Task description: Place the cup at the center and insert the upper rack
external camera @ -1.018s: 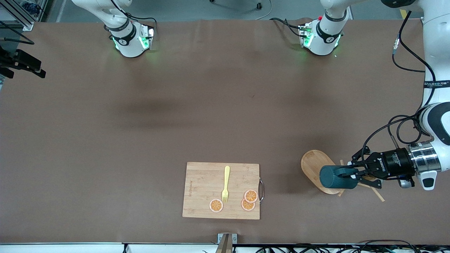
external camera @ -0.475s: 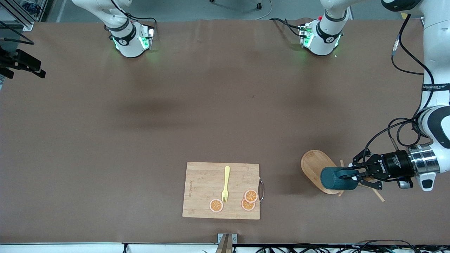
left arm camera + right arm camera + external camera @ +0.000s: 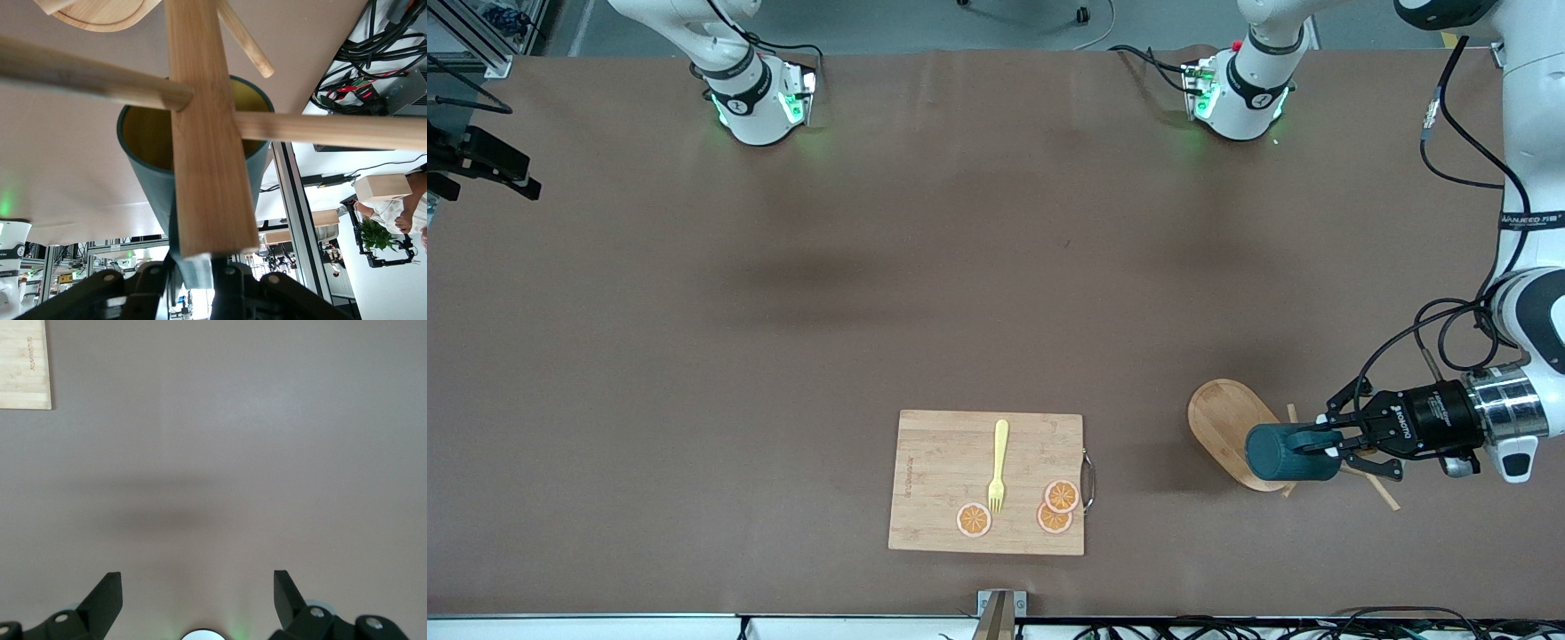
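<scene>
Left pincer clamped on cup

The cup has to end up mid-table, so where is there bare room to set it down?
Bare table runs from the two arm bases down to the cutting board, the widest free patch. A narrower strip lies between the board and the upper rack. It is crowded at the rack, where the left gripper holds the cup. The right gripper waits open.

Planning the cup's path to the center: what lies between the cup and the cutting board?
The upper rack's oval wooden base: in the front view, it and then bare brown table separate the cup, held by the left gripper, from the cutting board.
</scene>
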Controlling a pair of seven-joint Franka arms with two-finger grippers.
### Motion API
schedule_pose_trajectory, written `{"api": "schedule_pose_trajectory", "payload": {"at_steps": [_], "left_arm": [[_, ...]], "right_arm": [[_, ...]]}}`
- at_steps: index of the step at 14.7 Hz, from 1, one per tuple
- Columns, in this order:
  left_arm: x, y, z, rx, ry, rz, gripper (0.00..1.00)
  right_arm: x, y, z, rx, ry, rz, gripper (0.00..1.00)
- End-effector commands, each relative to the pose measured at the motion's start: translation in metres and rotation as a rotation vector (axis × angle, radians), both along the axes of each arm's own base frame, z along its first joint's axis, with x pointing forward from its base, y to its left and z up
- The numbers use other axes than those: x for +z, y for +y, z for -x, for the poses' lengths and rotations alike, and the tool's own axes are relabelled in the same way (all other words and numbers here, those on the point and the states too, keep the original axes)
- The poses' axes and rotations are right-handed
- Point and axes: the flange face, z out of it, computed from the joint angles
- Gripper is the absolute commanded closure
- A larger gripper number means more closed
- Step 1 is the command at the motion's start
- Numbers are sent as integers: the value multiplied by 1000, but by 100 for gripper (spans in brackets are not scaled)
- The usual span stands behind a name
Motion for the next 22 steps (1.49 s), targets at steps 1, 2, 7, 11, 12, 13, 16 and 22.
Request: {"api": "schedule_pose_trajectory", "payload": {"at_steps": [1, 2, 7, 11, 12, 13, 16, 22], "left_arm": [[-3, 0, 1, -16, -21, 27, 46], [-2, 0, 1, -16, -20, 27, 14], [53, -14, 7, -61, -103, -58, 0], [142, -49, 31, -179, -246, -275, 0], [163, -57, 40, -217, -275, -332, 0], [181, -66, 51, -265, -294, -390, 0], [226, -80, 81, -408, -377, -565, 0], [247, -65, 125, -1005, -531, -850, 0]], "right_arm": [[6, 0, 5, 20, -19, 35, 0], [6, 0, 5, 31, -18, 45, 0], [6, 5, 6, 46, -11, 49, 0], [5, 3, 7, 41, 0, 47, 0], [5, 3, 7, 41, 0, 47, 0], [6, 3, 7, 40, -3, 47, 0], [6, 4, 7, 41, -2, 45, 0], [5, 4, 7, 40, 3, 43, 0]]}}
